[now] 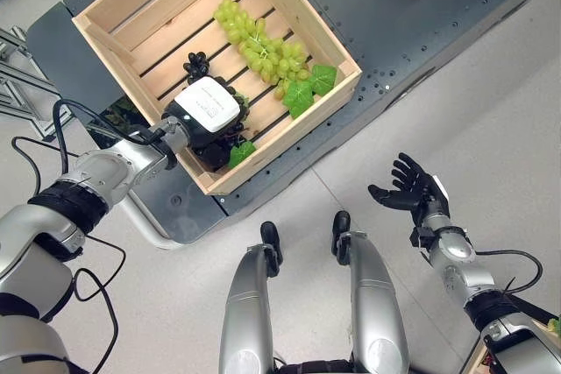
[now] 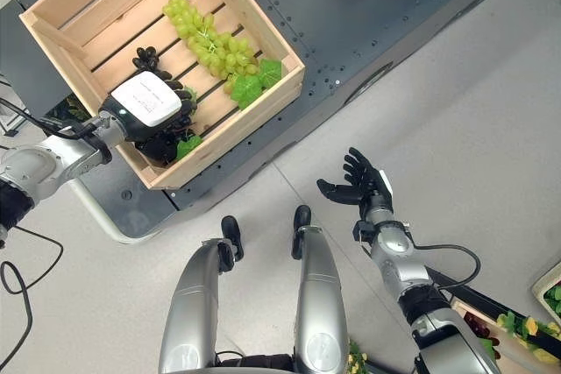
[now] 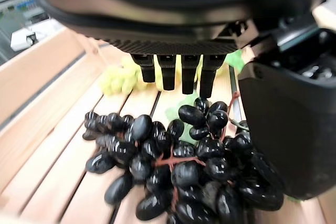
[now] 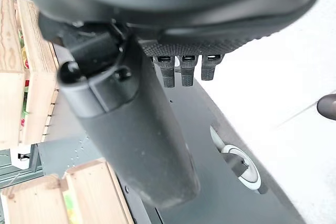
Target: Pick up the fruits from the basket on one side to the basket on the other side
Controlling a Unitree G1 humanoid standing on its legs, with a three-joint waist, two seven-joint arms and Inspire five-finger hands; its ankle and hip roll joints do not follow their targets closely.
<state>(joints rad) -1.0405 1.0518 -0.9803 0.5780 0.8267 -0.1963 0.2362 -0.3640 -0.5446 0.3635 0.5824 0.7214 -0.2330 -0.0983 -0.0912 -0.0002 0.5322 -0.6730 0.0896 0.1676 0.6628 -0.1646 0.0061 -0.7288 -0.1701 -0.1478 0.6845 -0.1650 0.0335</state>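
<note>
While the right hand hangs open and empty over the floor, the left hand, fingers open, closes in on the black grapes inside the wooden crate, beside green grapes.

The crate is pale, unfinished slatted wood with visible grain. The black grapes look glossy and smooth, the green grapes duller. The counter is dark matt metal.
</note>
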